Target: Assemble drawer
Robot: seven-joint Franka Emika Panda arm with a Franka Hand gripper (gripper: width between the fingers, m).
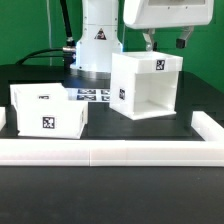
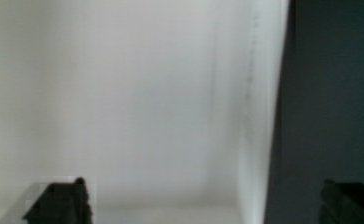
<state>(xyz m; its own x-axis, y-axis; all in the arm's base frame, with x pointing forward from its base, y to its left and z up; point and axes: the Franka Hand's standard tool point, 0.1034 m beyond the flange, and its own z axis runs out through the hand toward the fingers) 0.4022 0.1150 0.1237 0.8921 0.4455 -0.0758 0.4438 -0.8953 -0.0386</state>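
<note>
Drawer box (image 1: 147,85): white, stands upright on the dark tabletop (image 1: 30,190) at the exterior view's right, long axis vertical. Its open front faces the camera side, toward the border rail (image 1: 110,150), and a shelf line is visible inside. There is a black-and-white square tag (image 1: 157,67) on its front band above the opening.

Drawer tray (image 1: 47,108): white and shallow, open top up, apart from the box at the exterior view's left. Its long side runs roughly along the rail, with its own tag (image 1: 47,123) on the wall facing the camera.

The marker board (image 1: 95,96) lies flat behind the gap between box and tray. The rail runs in front of both, with its ends turned back at either side.

My gripper (image 1: 166,42) hangs over the box top in the exterior view, holding nothing.

The wrist view also shows the jaws clearly. My gripper (image 2: 205,205) is spread wide, with the dark fingertips (image 2: 58,205) at opposite edges of the frame. A flat white panel (image 2: 126,100) fills most of the space between them, with a dark strip past its straight edge. I can't tell from that view which face it is. The tray, rail and board show only in the exterior view.
</note>
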